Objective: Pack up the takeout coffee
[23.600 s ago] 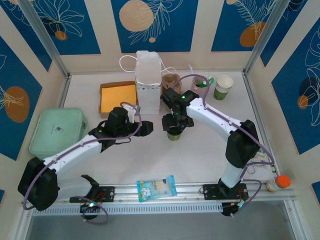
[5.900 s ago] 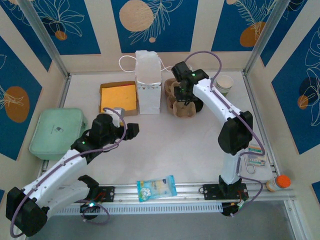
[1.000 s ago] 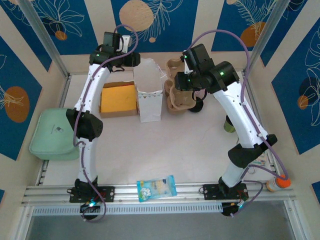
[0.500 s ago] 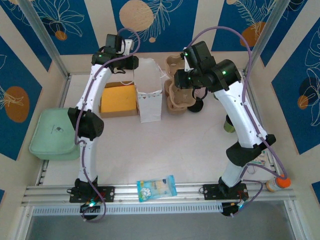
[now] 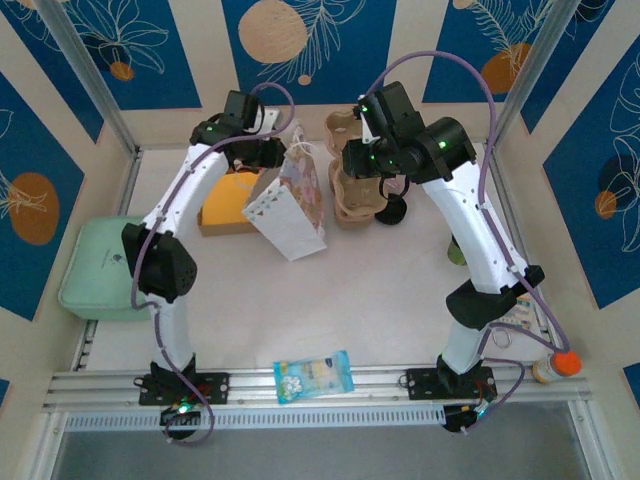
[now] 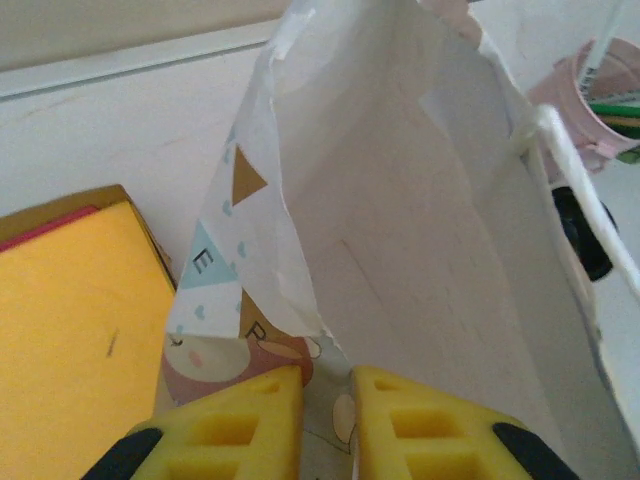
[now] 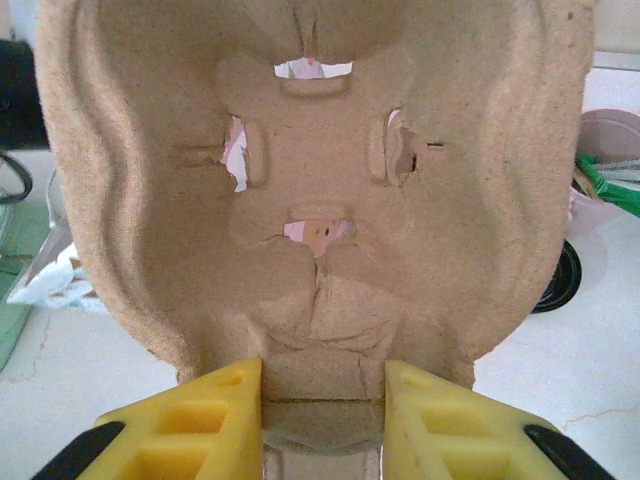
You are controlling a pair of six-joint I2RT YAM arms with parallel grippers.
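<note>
The brown pulp cup carrier point(image 5: 350, 195) hangs clamped in the right gripper point(image 7: 322, 375), just beside the white paper bag point(image 5: 295, 215). Is the green-patterned paper cup aboard? No. Now the left gripper point(image 6: 325, 375) is at the bag's rim, tipping it off upright, likely readying the mouth for loading.

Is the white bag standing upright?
No, the white bag leans over, its rim by the left gripper.
</note>
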